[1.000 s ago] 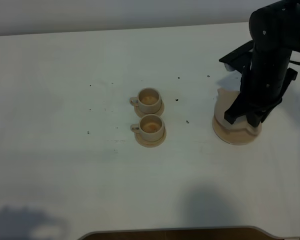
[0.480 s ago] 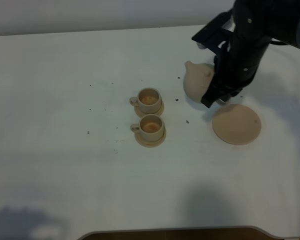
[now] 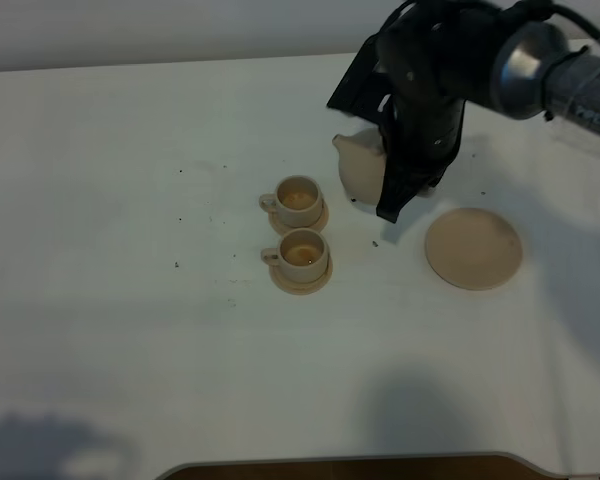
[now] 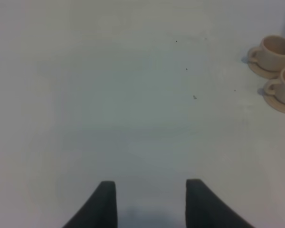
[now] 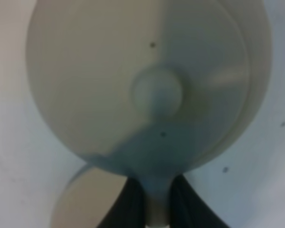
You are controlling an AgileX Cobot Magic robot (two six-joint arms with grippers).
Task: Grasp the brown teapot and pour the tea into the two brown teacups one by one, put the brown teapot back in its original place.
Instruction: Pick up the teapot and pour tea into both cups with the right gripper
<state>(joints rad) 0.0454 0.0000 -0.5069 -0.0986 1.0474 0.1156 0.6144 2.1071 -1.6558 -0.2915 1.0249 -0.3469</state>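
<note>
A: Furthest left?
B: Left gripper [image 4: 151, 183], well apart from everything. Hangs over bare table [image 3: 130, 330], jaws spread, nothing between them.

A: Next along?
B: Far cup [image 3: 299, 200] and near cup [image 3: 303, 253], one behind the other on small saucers [image 3: 302, 282], handles turned left. Brownish inside both; tea or glaze, cannot tell.

A: And the teapot?
B: Teapot [image 3: 360, 165] just right of the far cup and a little beyond it, seemingly lifted off the table. Points its spout [image 3: 340, 145] left, toward the cups. Lies spout-to-handle roughly across the table, handle on the side away from them.

A: Held how?
B: Right gripper [image 5: 154, 204] clamped tight on the handle, lid knob [image 5: 156, 92] filling the wrist view. Plainly the nearer arm; no call for the left.

A: So the move?
B: Likely a short carry leftward until the spout hangs over the far cup, then a tilt. Needs careful aim, with the near cup just beside its twin.

A: Further right?
B: Plate [image 3: 473, 248], bare, near the teapot and to its right. Flat white table all round, only dark specks [image 3: 177, 265]; ample room for the return.
</note>
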